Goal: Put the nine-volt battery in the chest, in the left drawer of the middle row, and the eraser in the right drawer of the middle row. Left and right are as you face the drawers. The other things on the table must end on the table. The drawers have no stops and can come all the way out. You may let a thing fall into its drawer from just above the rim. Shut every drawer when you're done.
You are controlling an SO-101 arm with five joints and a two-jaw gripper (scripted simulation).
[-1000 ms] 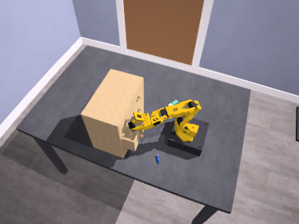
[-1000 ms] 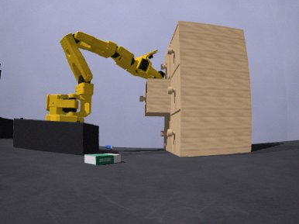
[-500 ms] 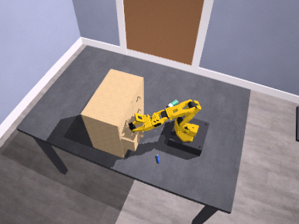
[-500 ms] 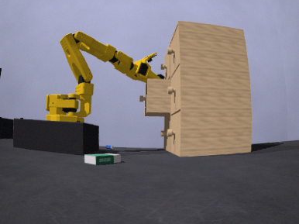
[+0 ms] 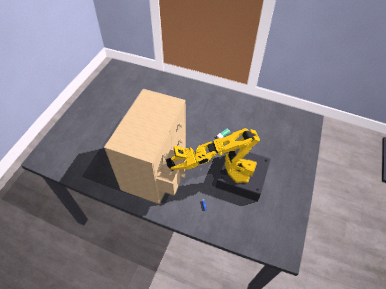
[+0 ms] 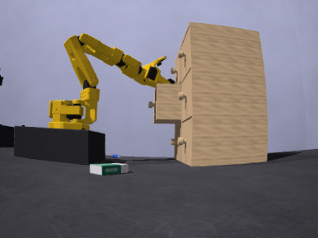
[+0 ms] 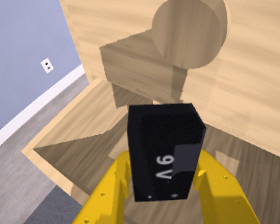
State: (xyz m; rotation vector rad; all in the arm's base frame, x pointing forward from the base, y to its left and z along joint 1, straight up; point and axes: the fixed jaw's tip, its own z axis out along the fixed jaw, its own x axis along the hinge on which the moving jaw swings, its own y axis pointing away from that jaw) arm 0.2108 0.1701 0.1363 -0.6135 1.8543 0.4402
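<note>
Gripping the nine-volt battery (image 7: 165,152), the pincer (image 5: 171,163) (image 6: 170,73) (image 7: 164,167) hovers over an open drawer (image 5: 167,184) (image 6: 168,103) (image 7: 65,172).

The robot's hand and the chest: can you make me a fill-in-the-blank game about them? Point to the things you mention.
The hand (image 5: 170,163) (image 6: 170,81) (image 7: 162,167) is holding a ____.
The robot arm (image 5: 201,154) (image 6: 99,49) is colored ____.
The chest (image 5: 150,114) (image 6: 226,94) is made to look like ____.
The pulled-out drawer (image 5: 166,185) (image 6: 168,102) (image 7: 60,172) is in the ____ row.

Missing words: battery; yellow; wood; middle.
</note>
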